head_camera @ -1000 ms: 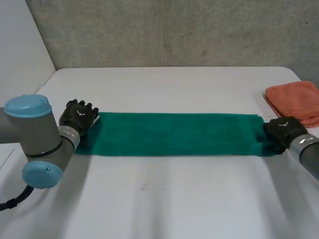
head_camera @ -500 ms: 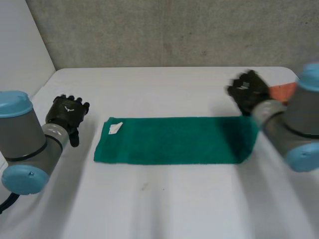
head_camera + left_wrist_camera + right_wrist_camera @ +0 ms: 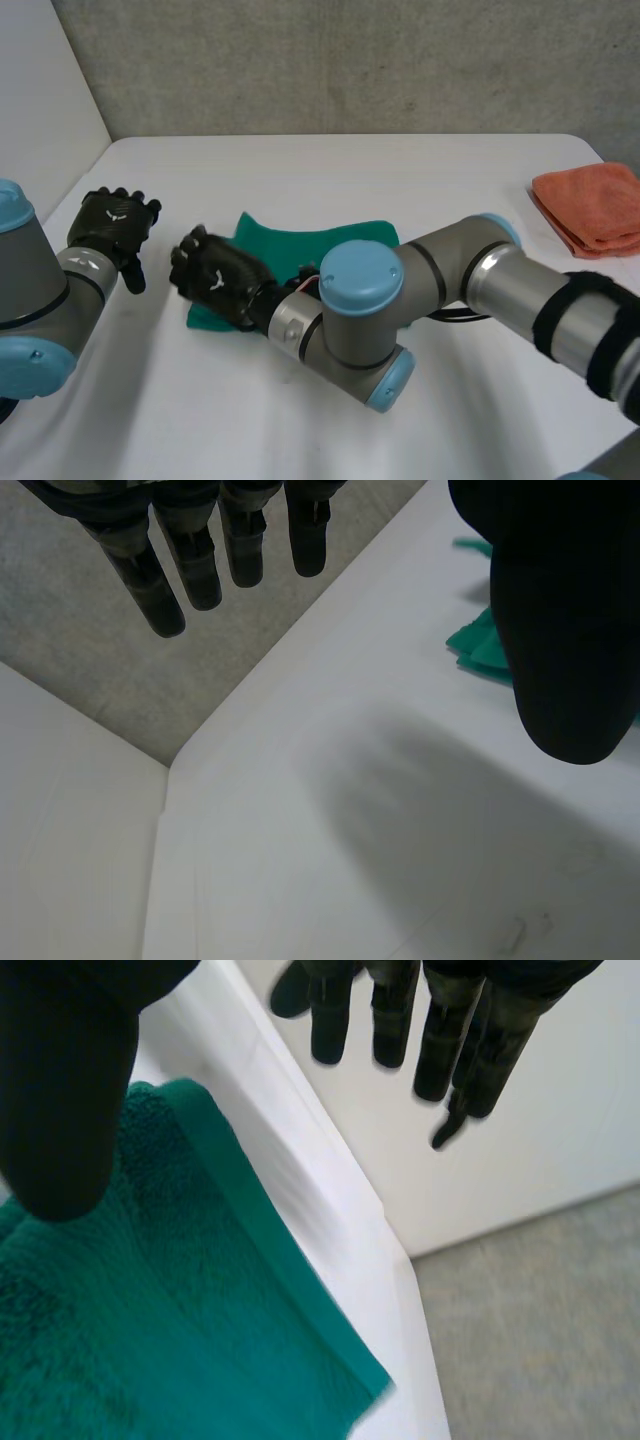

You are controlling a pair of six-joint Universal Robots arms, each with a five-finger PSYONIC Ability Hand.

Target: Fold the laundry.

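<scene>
A dark green terry towel (image 3: 330, 238) lies rumpled on the white worktop (image 3: 330, 170). The right robot hand (image 3: 212, 275) is over the towel's end nearest the left arm, fingers straight, holding nothing. The left robot hand (image 3: 112, 222) is beside that end, clear of the towel, fingers straight and empty. A folded orange cloth (image 3: 590, 205) lies well apart from the towel.

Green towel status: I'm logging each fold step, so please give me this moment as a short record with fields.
green towel: on the white table, looks folded over, partly hidden under the right arm
right hand: open, over the towel's end nearest the left hand, gripping nothing
left hand: open, beside the towel, apart from it
orange cloth: folded, near the table's right edge, neither hand on it
</scene>
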